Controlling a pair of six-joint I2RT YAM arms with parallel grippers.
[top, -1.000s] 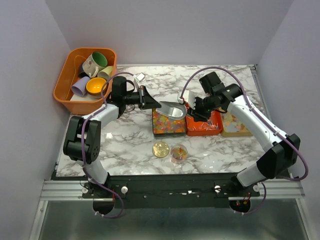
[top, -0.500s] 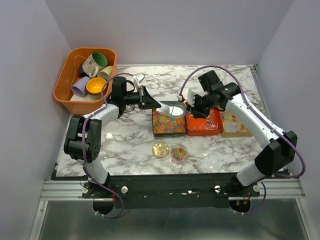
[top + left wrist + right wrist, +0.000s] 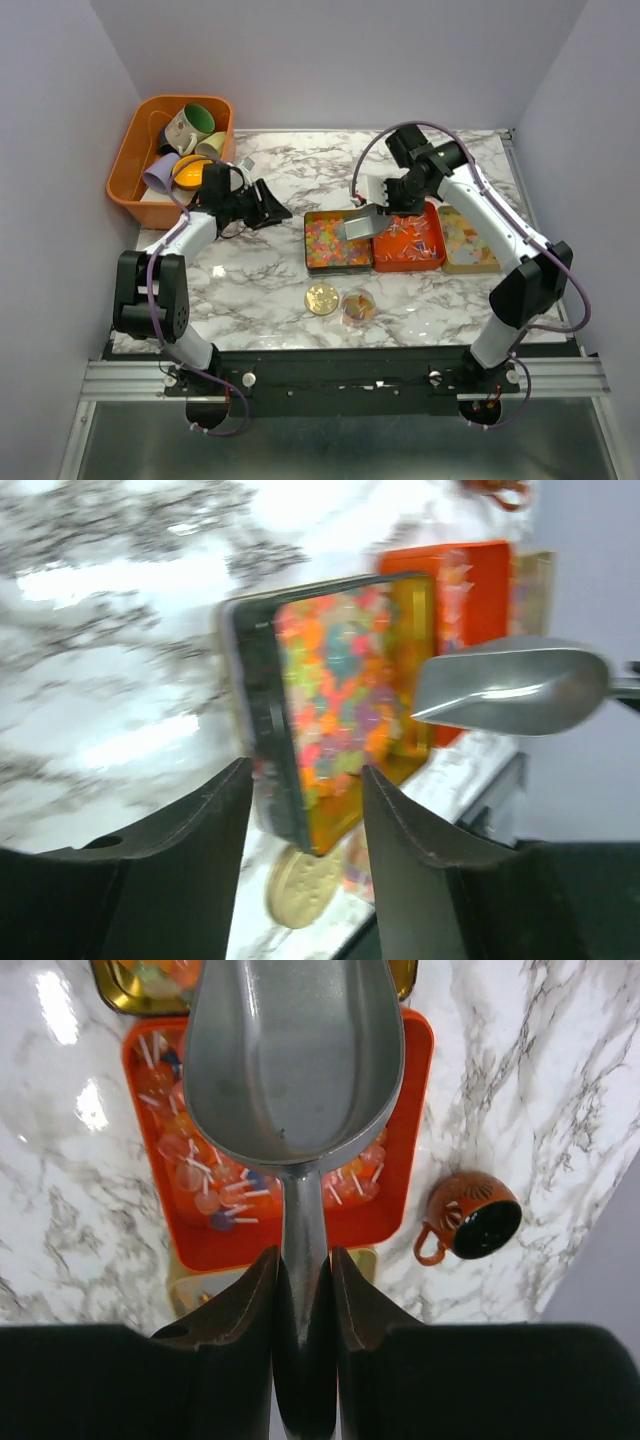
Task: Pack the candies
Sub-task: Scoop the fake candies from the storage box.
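Candies [image 3: 335, 243] fill the tin [image 3: 262, 710] at twelve o'clock of the small cup [image 3: 357, 307]. The right gripper [image 3: 303, 1260], clamped on the empty scoop [image 3: 292, 1050], should dip shallowly, lip first. At nine o'clock, the left gripper [image 3: 305, 770] gapes empty.

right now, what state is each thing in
silver metal scoop: empty, handle clamped in right jaws
left jaws: open, holding nothing
rectangular tin: lidless, full of mixed coloured candies
orange tray: uncovered, holds lollipops
small clear round tub: open, some candies inside
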